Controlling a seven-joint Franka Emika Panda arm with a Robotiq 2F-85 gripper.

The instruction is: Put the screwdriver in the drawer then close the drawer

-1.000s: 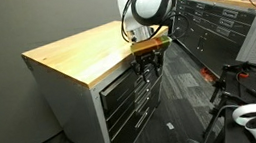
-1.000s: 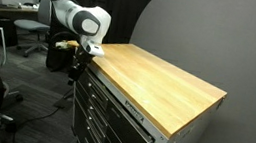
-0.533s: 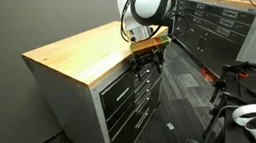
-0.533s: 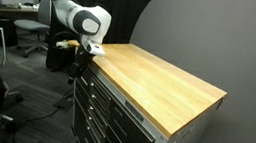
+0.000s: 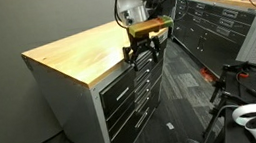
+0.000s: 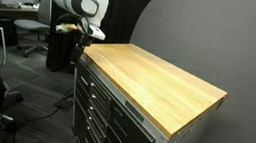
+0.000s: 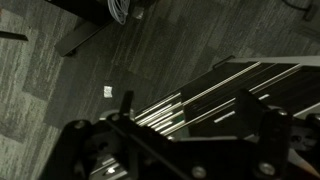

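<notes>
The grey metal cabinet's topmost drawer point(image 5: 119, 80) looks flush with the fronts below it in both exterior views point(image 6: 98, 89). My gripper point(image 5: 142, 52) hangs just off the cabinet's front corner, level with the wooden worktop point(image 5: 80, 50), fingers pointing down. It also shows in an exterior view point(image 6: 75, 36). In the wrist view my gripper point(image 7: 175, 140) has its dark fingers spread apart with nothing between them, above the silver pull strips point(image 7: 215, 85) of the drawer fronts. The screwdriver is not in view.
Grey carpet floor point(image 7: 60, 90) lies in front of the cabinet. A second cabinet row point(image 5: 212, 24) stands behind the arm. Chair bases and cables point(image 5: 238, 96) sit on the floor nearby. A curved grey wall point(image 6: 194, 30) is behind the worktop.
My gripper has risen from in front of the top drawer's front to worktop height, and the arm has lifted with it. The top drawer, slightly open before, is now shut.
</notes>
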